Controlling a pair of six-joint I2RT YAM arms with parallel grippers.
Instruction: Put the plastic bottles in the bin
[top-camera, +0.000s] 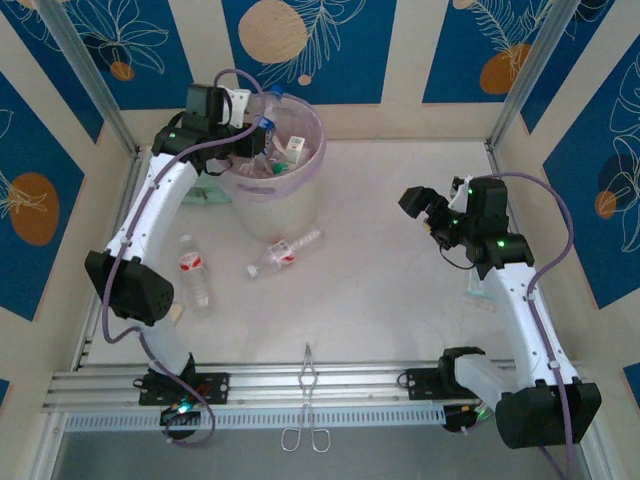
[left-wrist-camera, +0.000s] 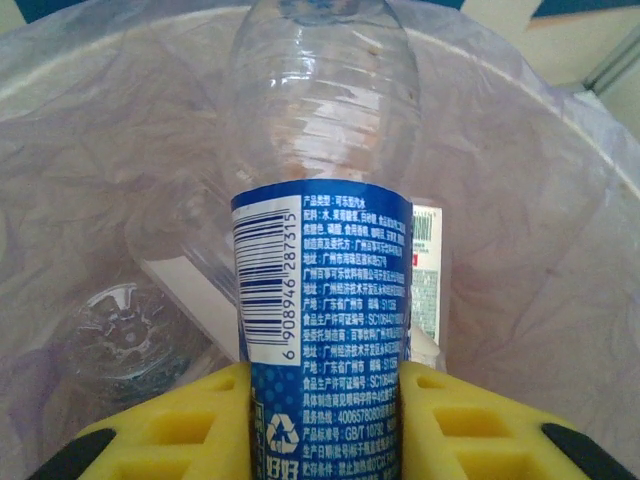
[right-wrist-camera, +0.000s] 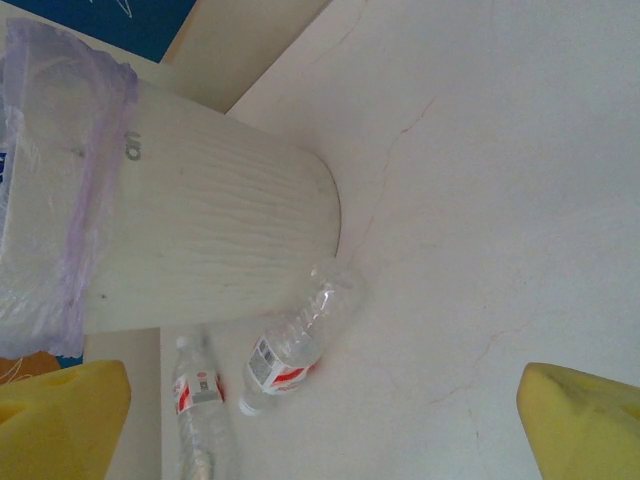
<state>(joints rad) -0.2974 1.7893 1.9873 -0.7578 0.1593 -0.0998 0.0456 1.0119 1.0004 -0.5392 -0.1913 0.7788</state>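
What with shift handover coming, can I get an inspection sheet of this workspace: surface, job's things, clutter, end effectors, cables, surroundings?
Surface: white table, faint hairline marks.
Job's things: bin holds several bottles; blue-labelled bottle held over it; bottle by the bin's base and second bottle farther left lie on the table.
Clutter: metal tongs at the near edge; mint-green item by the bin, mostly hidden.
End effectors: left end effector shut on the blue-labelled bottle; right end effector open, empty, above the table.
Cables: lilac cables loop along the arms.
Surroundings: blue-and-cream patterned walls, aluminium frame posts.
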